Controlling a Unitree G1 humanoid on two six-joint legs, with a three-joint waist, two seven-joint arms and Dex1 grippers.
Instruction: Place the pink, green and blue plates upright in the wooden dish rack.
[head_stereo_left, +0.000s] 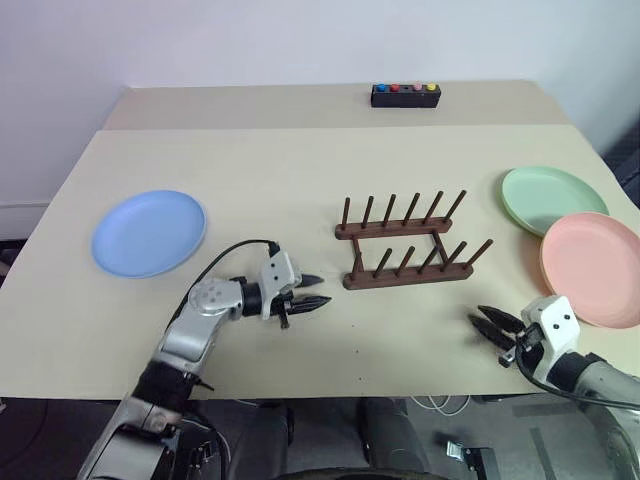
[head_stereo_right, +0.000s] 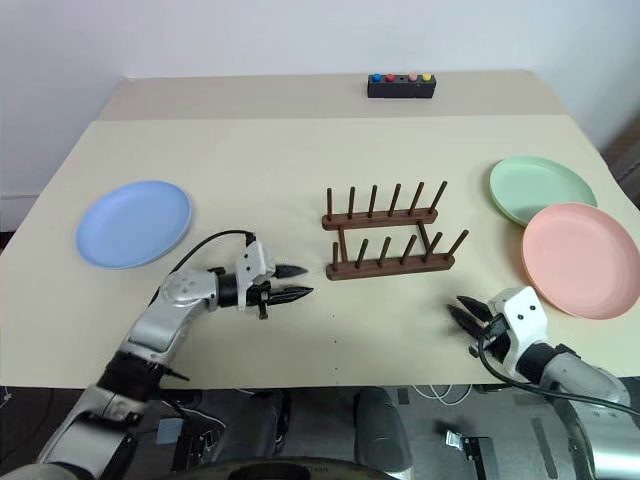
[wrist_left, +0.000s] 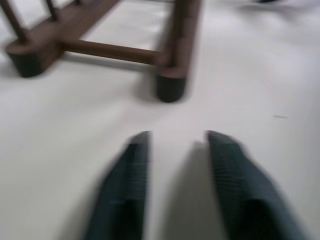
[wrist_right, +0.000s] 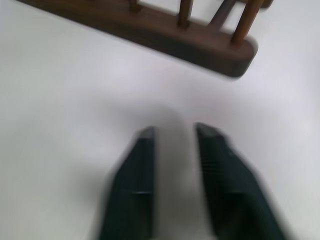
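Both my claws, left gripper and right gripper, stood parted, empty. Salmon-pink round plate lay flat at the table's right edge; a shallow grab risked pushing it off.

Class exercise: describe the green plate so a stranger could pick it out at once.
Start at the beige table and find its right side beyond the dark-brown wooden peg rack. Two round matte plates overlap there; the mint-green plate is the farther one, partly under the salmon-pink plate.
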